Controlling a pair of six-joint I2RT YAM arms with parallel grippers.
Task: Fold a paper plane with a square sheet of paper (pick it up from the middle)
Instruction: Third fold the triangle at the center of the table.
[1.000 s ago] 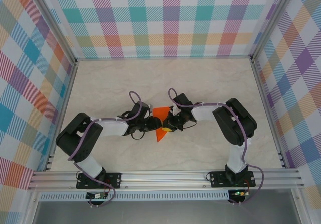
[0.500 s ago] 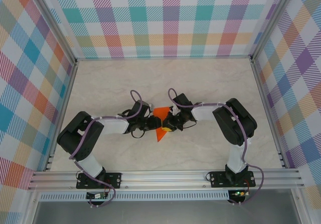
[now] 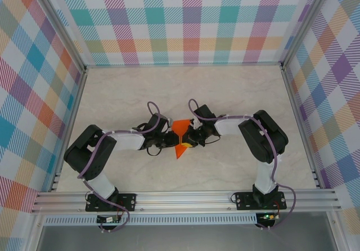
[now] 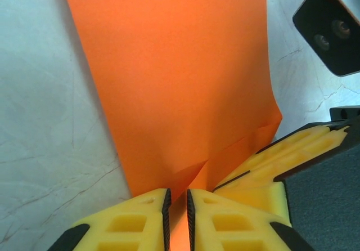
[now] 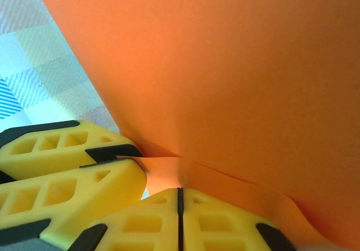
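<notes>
The orange sheet of paper (image 3: pixel 181 129) is lying on the table between both grippers at mid-table, creased into pointed folds. In the left wrist view the paper (image 4: pixel 180 82) runs down into my left gripper (image 4: pixel 178 197), whose jaws stand a slim gap apart with a raised fold of the paper between the pads. My right gripper (image 5: pixel 180 190) is shut tight on a crease of the paper (image 5: pixel 236 76). The two grippers (image 3: pixel 171 140) (image 3: pixel 189 139) meet almost tip to tip. The right gripper's fingers (image 4: pixel 281 155) show beside the left one's.
The marble-patterned table (image 3: pixel 236 93) is bare around the arms. Checked walls (image 3: pixel 185 20) and metal frame posts close it in at the back and sides. The right wrist's camera housing (image 4: pixel 332 31) hangs close above the paper.
My left gripper has nudged right onto the paper and its jaws have narrowed. The right gripper and the paper have stayed in place.
</notes>
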